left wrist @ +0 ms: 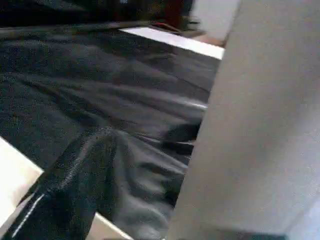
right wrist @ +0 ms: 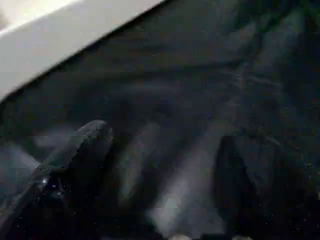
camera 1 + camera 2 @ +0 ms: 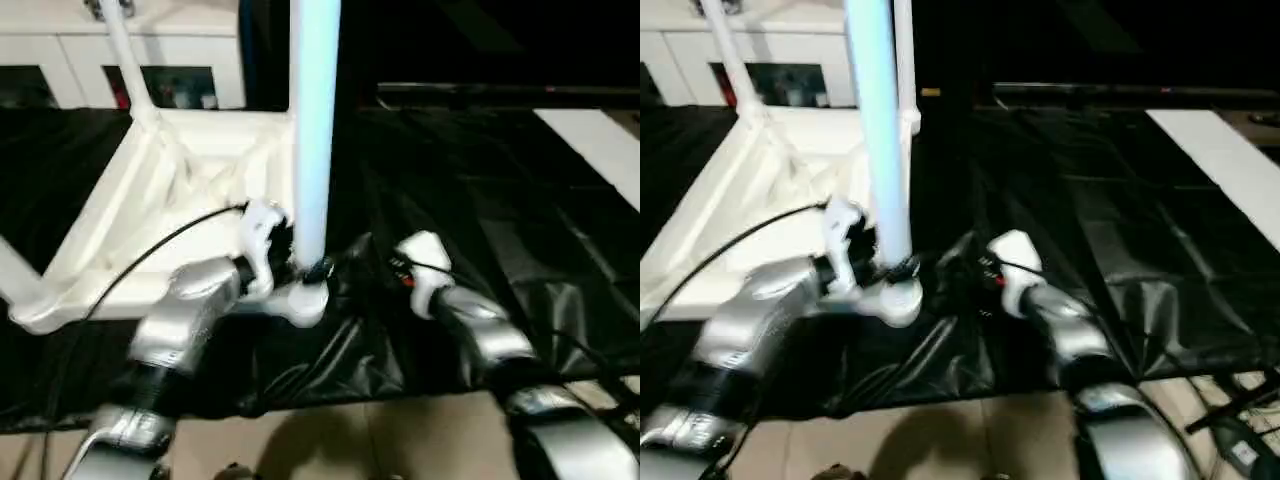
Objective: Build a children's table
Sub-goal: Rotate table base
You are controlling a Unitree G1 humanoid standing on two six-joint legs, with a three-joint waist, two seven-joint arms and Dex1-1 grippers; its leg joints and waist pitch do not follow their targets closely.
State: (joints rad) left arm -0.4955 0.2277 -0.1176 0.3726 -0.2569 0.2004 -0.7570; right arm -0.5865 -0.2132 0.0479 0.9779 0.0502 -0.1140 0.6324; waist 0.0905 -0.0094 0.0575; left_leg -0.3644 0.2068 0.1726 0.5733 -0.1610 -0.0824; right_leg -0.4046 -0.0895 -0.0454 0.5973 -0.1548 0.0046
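Upside-down table lying on the black sheet, near-right leg standing in its corner socket. Left gripper spread wide beside that leg's base, right gripper wide too, holding nothing. Probably seating the leg, but next: move the left gripper away to the left, still open

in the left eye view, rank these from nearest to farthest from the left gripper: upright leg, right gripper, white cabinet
1. upright leg: right beside the left gripper, at the near corner socket.
2. right gripper: to its right, over the black sheet.
3. white cabinet: far back, behind the table.
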